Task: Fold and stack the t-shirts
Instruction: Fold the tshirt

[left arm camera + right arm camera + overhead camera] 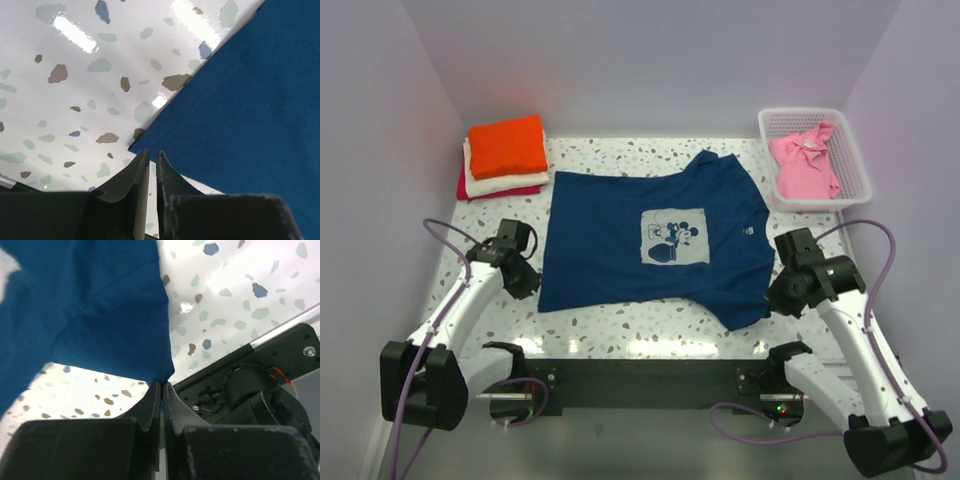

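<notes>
right claw [161, 387] seemingly on navy tee [100, 305]

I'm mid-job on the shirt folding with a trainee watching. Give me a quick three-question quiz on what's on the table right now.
1. True or false: the pink t-shirt lies inside the white basket.
2. Which colour tops the folded stack at the far left? A magenta, B orange, C cream.
3. Fill in: the right gripper is shut on a ____ of the navy t-shirt.

Key: 1 true. 2 B. 3 sleeve.
</notes>
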`<state>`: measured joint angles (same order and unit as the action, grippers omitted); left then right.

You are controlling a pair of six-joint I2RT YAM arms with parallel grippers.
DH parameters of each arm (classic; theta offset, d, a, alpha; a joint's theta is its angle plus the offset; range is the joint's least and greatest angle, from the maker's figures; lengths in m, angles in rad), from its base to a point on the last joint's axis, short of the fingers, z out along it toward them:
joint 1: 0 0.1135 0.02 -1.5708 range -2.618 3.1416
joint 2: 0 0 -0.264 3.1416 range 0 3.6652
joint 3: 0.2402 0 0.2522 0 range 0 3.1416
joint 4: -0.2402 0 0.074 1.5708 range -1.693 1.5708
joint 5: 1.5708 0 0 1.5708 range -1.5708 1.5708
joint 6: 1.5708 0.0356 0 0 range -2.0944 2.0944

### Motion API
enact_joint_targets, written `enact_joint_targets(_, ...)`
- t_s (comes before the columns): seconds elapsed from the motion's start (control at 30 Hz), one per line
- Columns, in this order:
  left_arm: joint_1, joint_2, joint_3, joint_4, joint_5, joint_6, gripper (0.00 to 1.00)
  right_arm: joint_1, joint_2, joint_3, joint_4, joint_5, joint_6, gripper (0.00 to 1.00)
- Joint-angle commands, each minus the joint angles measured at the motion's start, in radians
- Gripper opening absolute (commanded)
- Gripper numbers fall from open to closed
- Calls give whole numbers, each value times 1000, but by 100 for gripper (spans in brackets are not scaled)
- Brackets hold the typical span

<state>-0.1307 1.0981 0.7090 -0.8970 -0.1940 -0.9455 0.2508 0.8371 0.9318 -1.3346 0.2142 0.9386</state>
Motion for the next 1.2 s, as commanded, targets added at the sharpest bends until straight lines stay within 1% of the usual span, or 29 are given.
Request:
enact_joint_targets(0.0,8,17,37,107,40,40,16,2,71,-14,-35,-9,-26,0)
enact_joint_targets(0.03,8,28,37,142,68,56,16,4,109,1,-6,-10,-24,0)
enact_joint_targets(0.13,8,54,53,161,91,71,16,2,167,16,31,-3,-18,0)
enact_joint_targets(0.23,6,55,50,126,27,51,17,4,200,29,54,-4,-18,0)
enact_joint_targets(0.27,8,51,43,112,18,45,27,2,210,24,63,-3,-17,0)
enact_joint_targets(0.33,8,43,12,101,-2,18,42,1,212,15,74,-1,-15,0)
enact_joint_targets(0.43,6,36,-35,95,-5,-13,50,2,218,-10,95,-4,-15,0)
enact_joint_targets(0.53,3,34,-68,93,14,-42,54,2,235,-27,115,-16,-26,0)
enact_joint_targets(0.63,-12,25,-101,93,16,-79,55,4,252,-42,136,-18,-41,0)
enact_joint_targets(0.77,-70,16,-135,89,1,-140,56,2,269,-53,153,-15,-57,0)
enact_joint_targets(0.9,-92,25,-172,141,28,-157,54,2,275,-56,166,-15,-69,0)
enact_joint_targets(1.0,-98,51,-164,150,18,-159,51,2,278,-51,166,-15,-73,0)
enact_joint_targets(1.13,-96,48,-141,148,-50,-151,39,2,275,-44,161,2,-75,0)
enact_joint_targets(1.17,-96,45,-137,147,-59,-148,38,2,277,-41,155,8,-75,0)
